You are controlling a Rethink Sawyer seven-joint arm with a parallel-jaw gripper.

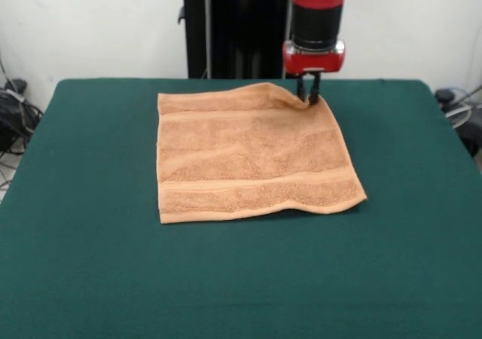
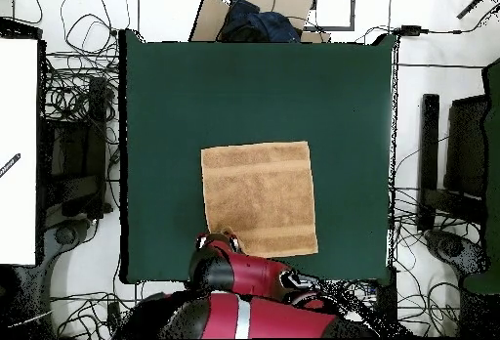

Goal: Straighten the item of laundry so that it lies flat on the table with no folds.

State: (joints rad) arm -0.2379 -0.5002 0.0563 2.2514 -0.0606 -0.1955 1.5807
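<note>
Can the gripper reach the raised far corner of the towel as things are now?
Probably yes. The gripper is already at that corner of the towel, and its fingers look closed on the lifted edge. Nothing else on the table stands in the way.

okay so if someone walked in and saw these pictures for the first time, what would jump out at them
First, the orange-tan towel, spread almost flat in the middle of the dark green table, with woven bands near two edges. Next, the red and black arm coming down at the towel's far corner on the robot's side, where the hand pinches the cloth and lifts it into a small ridge. In the overhead view, tangled cables crowd the floor around the table.
</note>
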